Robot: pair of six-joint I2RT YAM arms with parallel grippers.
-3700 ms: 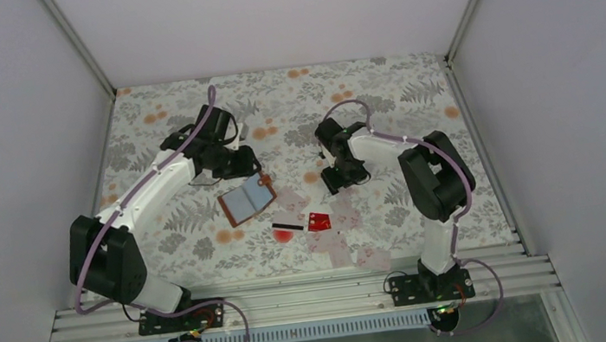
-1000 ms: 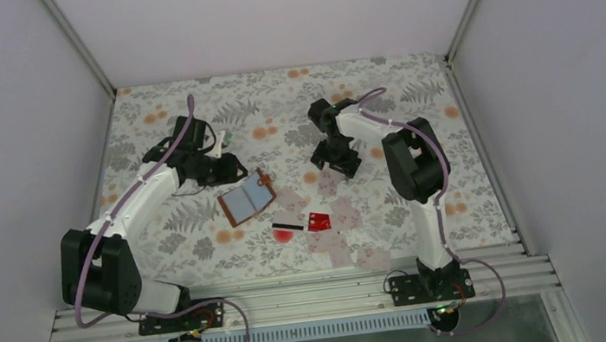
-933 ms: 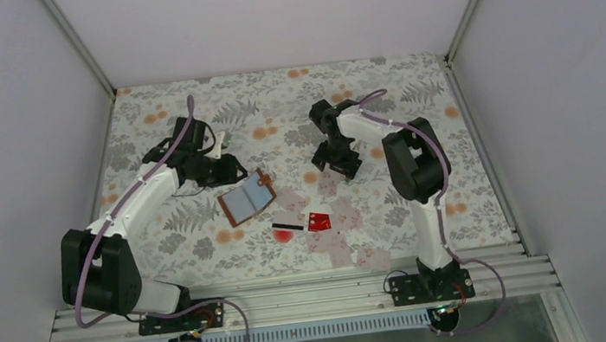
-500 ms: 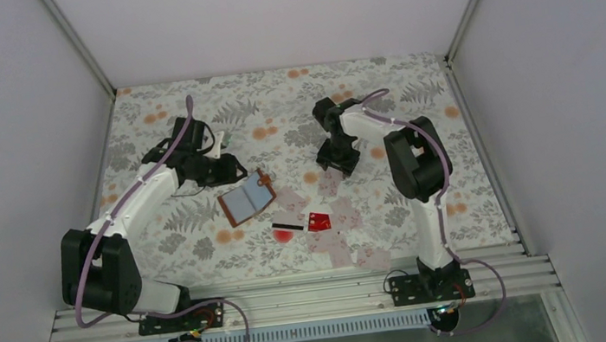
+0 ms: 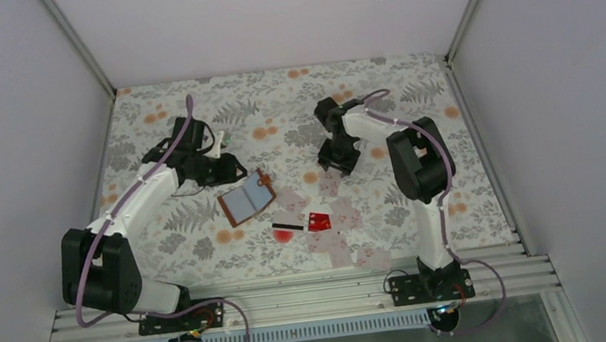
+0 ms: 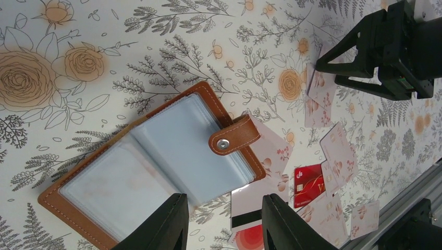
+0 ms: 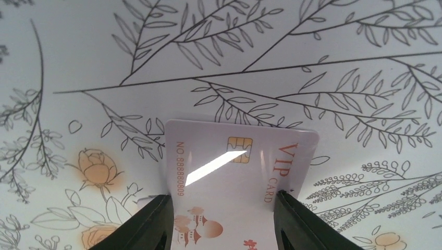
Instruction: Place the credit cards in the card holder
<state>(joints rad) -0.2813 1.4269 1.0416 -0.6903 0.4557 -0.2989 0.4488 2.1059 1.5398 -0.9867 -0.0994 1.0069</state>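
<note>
The card holder lies open on the floral table, brown leather with pale clear pockets and a snap tab. My left gripper hovers above its far edge, open, nothing between the fingers. My right gripper is down on the table, its jaws against both long edges of a pale VIP credit card. A red card, a black-striped card and several pale cards lie near the front.
A round red spot sits just below the striped card. One pale card pokes out from under the holder's right edge. White walls enclose the table on three sides; the metal rail runs along the front.
The right gripper's jaws have closed in onto the pale card's edges and the wrist shifted slightly farther out. The left arm has stayed still over the last second.
</note>
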